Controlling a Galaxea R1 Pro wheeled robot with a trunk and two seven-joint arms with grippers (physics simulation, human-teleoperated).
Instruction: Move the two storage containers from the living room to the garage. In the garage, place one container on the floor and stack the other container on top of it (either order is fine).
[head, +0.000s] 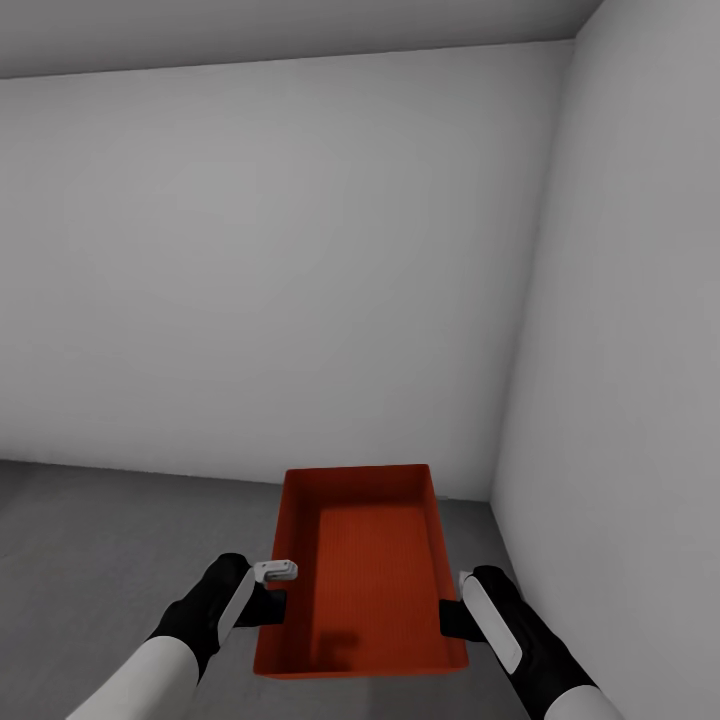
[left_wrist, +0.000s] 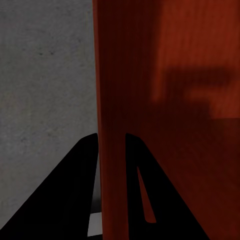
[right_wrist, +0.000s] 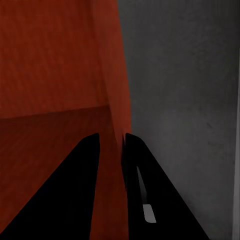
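Holding: the left tool (head: 272, 590) and the right tool (head: 455, 612) each pinch a long side wall of one orange-red storage container (head: 365, 570), one finger inside the wall and one outside in both wrist views.
Container position: carried between the two arms above the dark grey concrete floor (head: 110, 540), in the corner of the garage, near the two plain grey-white walls (head: 300, 270).
Risk, grip: thin wall pinches only; uneven arm motion could twist the bin or let a wall slip free.
Risk, lowering: a tilted set-down could make a poor base for stacking.
Risk, space: the right wall is close, so the right arm could brush it.
Writing: no brand, label or text can be read anywhere.
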